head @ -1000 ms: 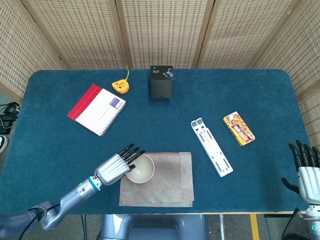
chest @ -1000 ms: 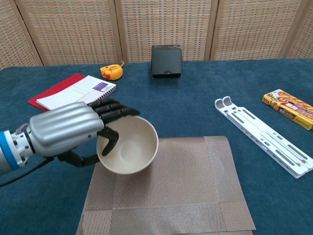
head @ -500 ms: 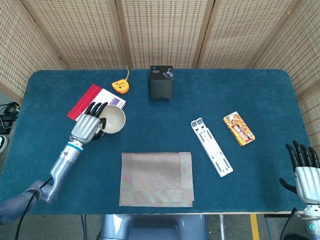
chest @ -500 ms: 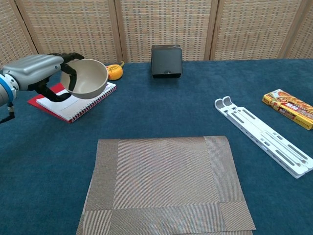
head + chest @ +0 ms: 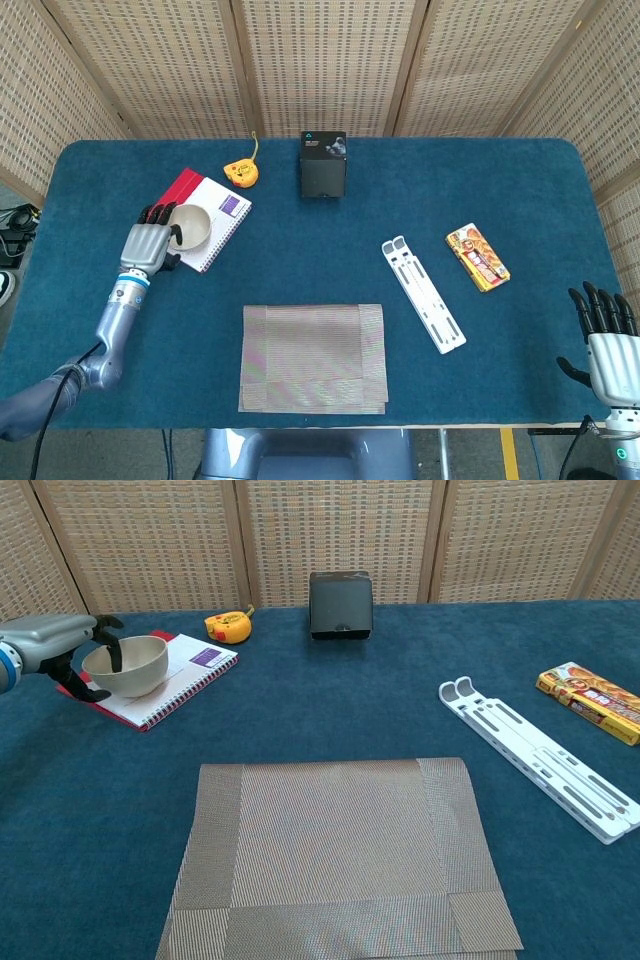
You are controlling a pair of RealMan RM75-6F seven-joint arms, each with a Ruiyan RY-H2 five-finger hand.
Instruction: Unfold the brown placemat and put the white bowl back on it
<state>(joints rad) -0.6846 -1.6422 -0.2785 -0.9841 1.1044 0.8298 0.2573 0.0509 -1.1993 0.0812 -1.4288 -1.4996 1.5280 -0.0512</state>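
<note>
- The left hand [image 5: 147, 244] holds the white bowl [image 5: 190, 227] by its rim, fingers hooked over the near edge, with the bowl on or just over the notebook [image 5: 205, 222] at about ten o'clock from the table's centre.
- The right hand [image 5: 607, 340] hangs off the table's edge at roughly four o'clock, fingers spread and holding nothing.
- The brown placemat [image 5: 313, 357] lies at six o'clock, near the front edge, well apart from the bowl. It looks folded: in the chest view doubled bands run along its left, right and near sides.
- The bowl seems parked aside so the placemat can be opened.
- Risk: the notebook is a raised, uneven perch. If the fingers drag on the rim in letting go, the bowl could tip or slide off onto the blue tablecloth [image 5: 320, 260].
- Risk: the tape measure [image 5: 240, 172] sits just beyond the notebook at eleven o'clock; a wide swing of the left arm could knock it.
- Risk: the placemat is thin and flat on soft cloth, so its edges may be hard to catch. A hand could push the whole mat toward the front edge instead of lifting a flap.
- The white rack [image 5: 423, 294] at three o'clock lies near the placemat and could foul an unfolding flap.
</note>
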